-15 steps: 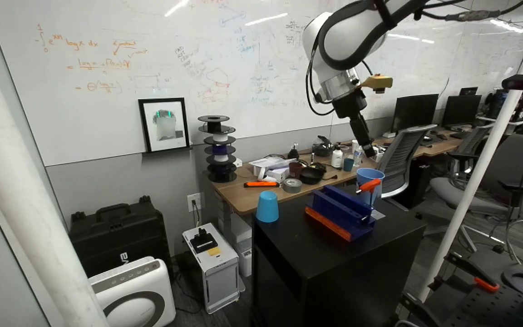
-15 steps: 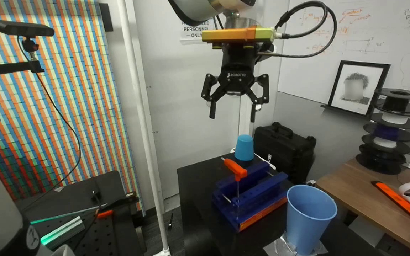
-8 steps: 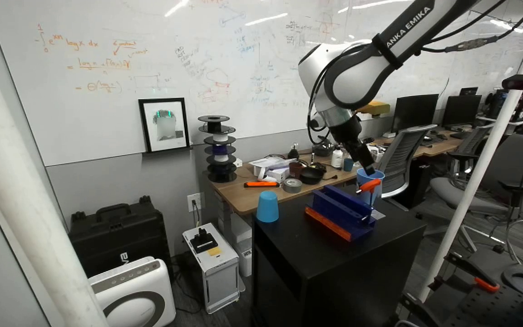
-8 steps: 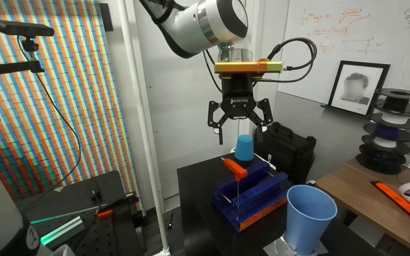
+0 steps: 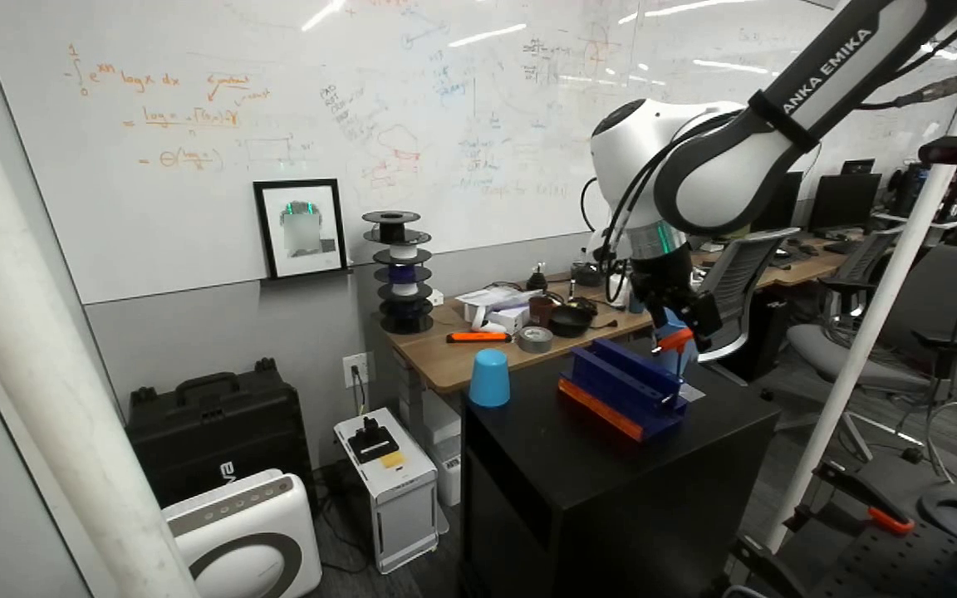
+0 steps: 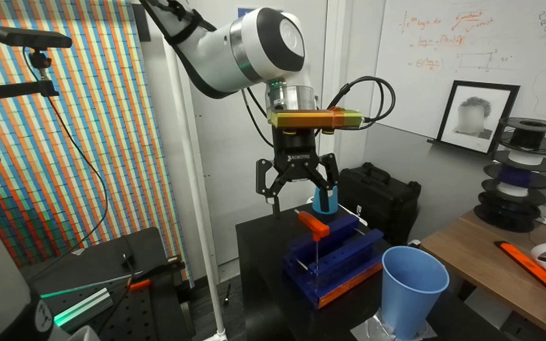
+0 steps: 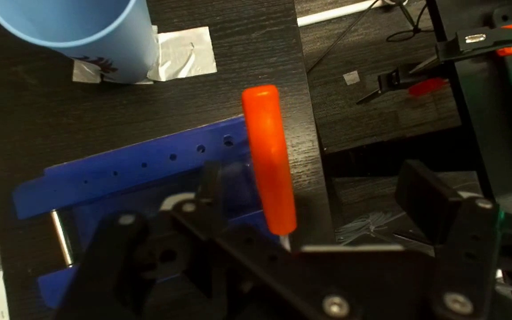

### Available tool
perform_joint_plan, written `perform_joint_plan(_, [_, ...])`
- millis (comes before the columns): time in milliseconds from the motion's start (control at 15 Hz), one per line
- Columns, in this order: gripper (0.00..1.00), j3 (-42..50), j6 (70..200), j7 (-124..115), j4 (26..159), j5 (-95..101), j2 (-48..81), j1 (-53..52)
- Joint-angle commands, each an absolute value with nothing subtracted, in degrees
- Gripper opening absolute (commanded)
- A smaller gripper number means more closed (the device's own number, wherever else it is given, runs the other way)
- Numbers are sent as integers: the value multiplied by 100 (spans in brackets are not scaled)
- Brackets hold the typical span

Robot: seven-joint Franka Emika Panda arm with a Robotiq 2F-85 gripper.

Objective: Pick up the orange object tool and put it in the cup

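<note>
The orange T-handled tool [image 5: 675, 339] stands upright in a dark blue holder [image 5: 621, 380], its thin shaft pointing down. In an exterior view the tool [image 6: 314, 224] and the holder [image 6: 349, 258] show clearly. My gripper [image 6: 300, 209] is open and empty, well above and behind the handle there. In the wrist view the handle [image 7: 268, 162] shows between the open fingers [image 7: 316, 191], closer to the left finger and apart from both. The light blue cup [image 6: 413, 296] stands upright beside the holder, taped down; it also shows in the wrist view [image 7: 138, 53].
A second blue cup [image 5: 489, 379] stands upside down on the black cabinet top [image 5: 566, 465]. A wooden desk [image 5: 437, 361] with tape, a pan and other clutter is behind. A white pole [image 6: 187, 142] rises beside the cabinet.
My gripper has come down but is still well above the tool's handle. Its fingers have stayed open. The tool, holder and cups have not moved.
</note>
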State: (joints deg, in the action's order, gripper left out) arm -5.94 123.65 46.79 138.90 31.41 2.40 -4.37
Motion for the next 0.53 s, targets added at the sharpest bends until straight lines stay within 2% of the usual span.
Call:
perform_joint_plan(0, [68, -436, 12876, 5129, 14511, 3298, -347, -330])
perform_joint_plan(67, [58, -386, 12950, 5217, 14579, 3314, -407, -306])
perform_joint_plan(467, [11, -135, 13329, 5516, 14765, 3387, -557, -198])
